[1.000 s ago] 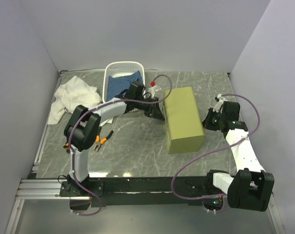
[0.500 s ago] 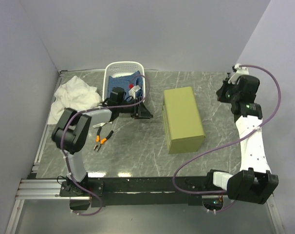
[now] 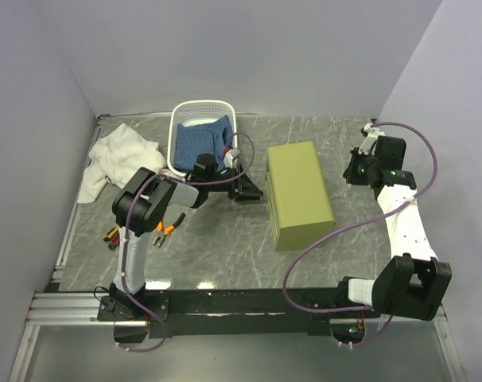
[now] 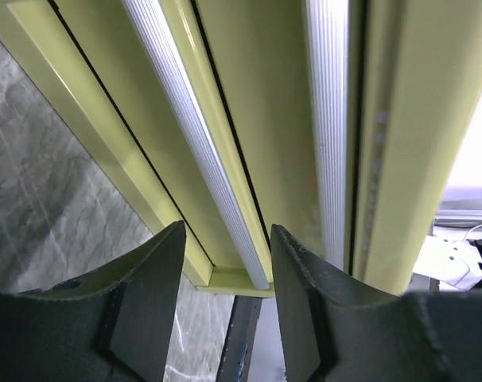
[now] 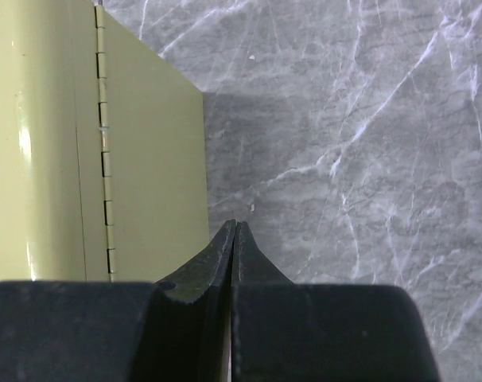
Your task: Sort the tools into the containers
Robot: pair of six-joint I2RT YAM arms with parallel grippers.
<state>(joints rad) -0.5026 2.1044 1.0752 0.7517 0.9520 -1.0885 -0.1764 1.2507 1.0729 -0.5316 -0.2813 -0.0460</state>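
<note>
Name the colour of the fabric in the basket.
Blue fabric, clearest in the top external view.

Black-and-white arms [image 3: 404, 231], purple cables [image 3: 334, 231]

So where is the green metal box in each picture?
Top external: the olive-green boxy metal drawer chest sits right of centre.
Left wrist: the chest fills most of the picture, very close, showing silvery ribbed strips.
Right wrist: the chest fills the left side, showing a hinge.
Shared landmark: the grey marbled tabletop shows in all three.
</note>
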